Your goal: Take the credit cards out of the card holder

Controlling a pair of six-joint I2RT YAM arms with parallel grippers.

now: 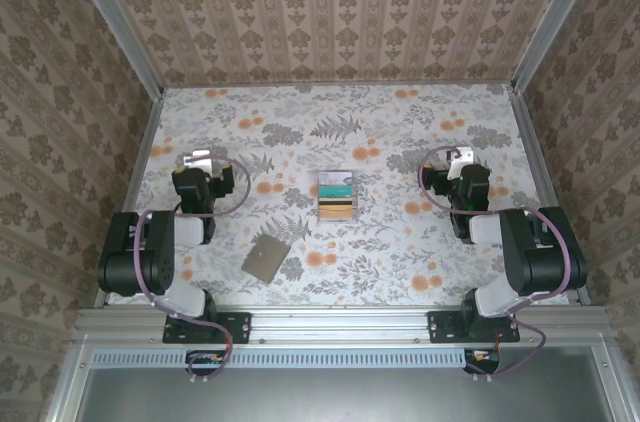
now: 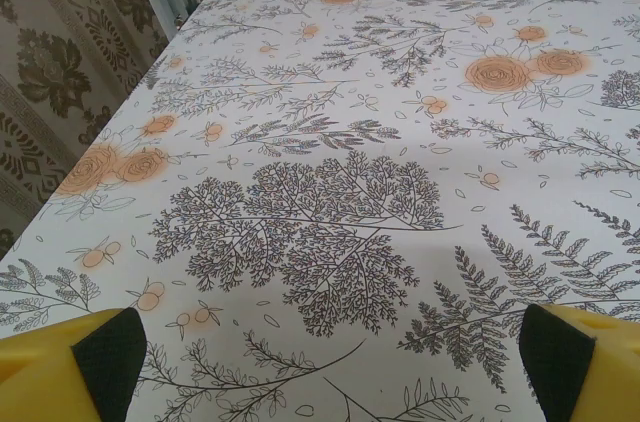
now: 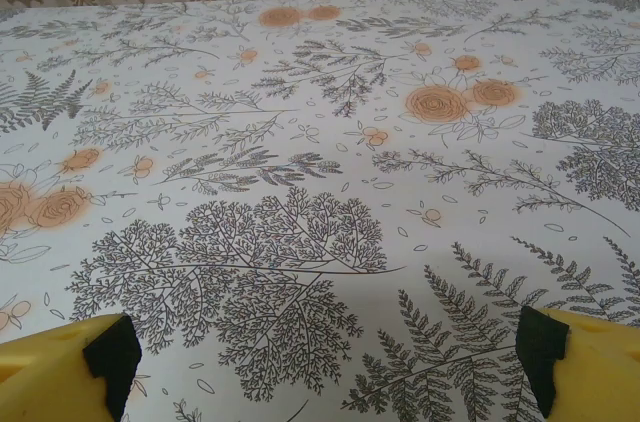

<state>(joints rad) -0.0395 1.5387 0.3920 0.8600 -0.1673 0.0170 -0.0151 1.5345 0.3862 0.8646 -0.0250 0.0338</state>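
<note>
Left gripper [image 1: 197, 159]: jaws wide, nothing held, fingertips [image 2: 110, 352] above the floral tablecloth [image 2: 330, 142]. Right gripper [image 1: 459, 156]: also wide, nothing held. Card holder [image 1: 337, 176] lies flat between the two, well apart from each, slightly nearer the bases. Teal credit card [image 1: 337, 186] and gold credit card [image 1: 337, 205] sit in its pockets. Flat taupe square [image 1: 265, 258] lies near-right of the left gripper.

the floral table [image 1: 420, 132] bears the card holder [image 1: 337, 194] and a flat taupe square [image 1: 266, 258].
</note>
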